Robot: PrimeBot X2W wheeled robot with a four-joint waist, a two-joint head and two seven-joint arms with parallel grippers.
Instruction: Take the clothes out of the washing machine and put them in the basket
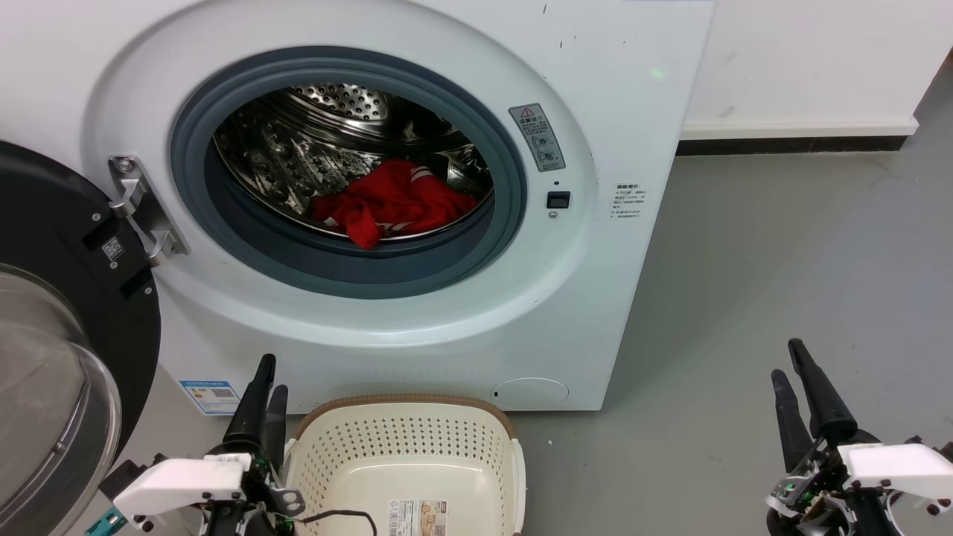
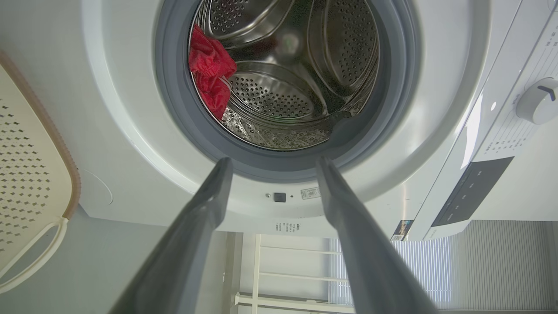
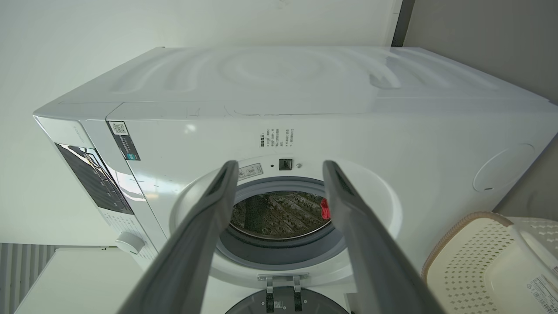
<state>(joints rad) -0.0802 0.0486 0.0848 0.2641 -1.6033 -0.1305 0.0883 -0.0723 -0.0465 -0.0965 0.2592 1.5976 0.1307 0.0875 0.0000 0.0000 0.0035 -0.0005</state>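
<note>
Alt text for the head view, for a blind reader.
Red clothes lie in the drum of an open washing machine, door swung left. A cream basket without clothes stands before it, with the open left claw beside it and the open right claw farther off.

Red fabric clothes (image 3: 324, 209) in plain view in the washer drum. Cream perforated plastic basket (image 1: 406, 439) beside the left gripper's (image 1: 272, 374) fingers (image 1: 249, 413) gets chopped by the bottom edge; paper label (image 1: 417, 517) print's too tiny to read.
</note>
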